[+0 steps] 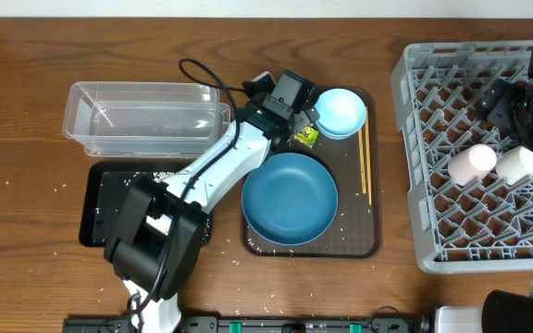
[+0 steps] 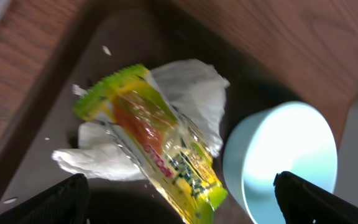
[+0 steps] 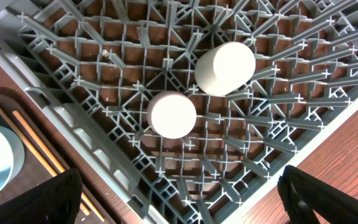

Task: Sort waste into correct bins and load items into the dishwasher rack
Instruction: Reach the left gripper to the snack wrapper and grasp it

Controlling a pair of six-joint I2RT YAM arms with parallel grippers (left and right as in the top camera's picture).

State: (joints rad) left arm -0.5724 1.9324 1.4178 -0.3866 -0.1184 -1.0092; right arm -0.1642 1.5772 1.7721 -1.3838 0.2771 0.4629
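- At the far left, the clear tub [image 1: 146, 118] sits on the wooden table [image 1: 26, 111], and the black tray [image 1: 100, 208] lies just in front of it.
- Loose rice grains [image 1: 160, 174] speckle the black tray's far edge. More are scattered on the table around it and on the brown serving tray [image 1: 368, 242].
- The left arm [image 1: 216, 171] reaches across the black tray toward the serving tray's far left corner.
- The left gripper [image 2: 182, 196] hangs above that corner with its fingers spread wide and nothing between them.
- Under it, the green-and-yellow wrapper [image 2: 160, 140] lies across the crumpled white tissue [image 2: 191, 93], both resting on the serving tray.
- The big dark-blue bowl [image 1: 290, 197] stands upright on the near half of the serving tray.
- The small light-blue bowl [image 1: 342, 111] stands at the far right corner of the tray, just beside the wrapper.
- The chopsticks [image 1: 365, 162] lie along the tray's right edge, side by side.
- To the right, apart from the tray, stands the grey rack [image 1: 415, 139].
- Inside it, the pink cup [image 1: 472, 163] and the white cup [image 1: 520, 164] sit next to each other on the grid floor.
- The right gripper [image 3: 185, 205] hovers over the rack above the cups, fingers wide apart and holding nothing.
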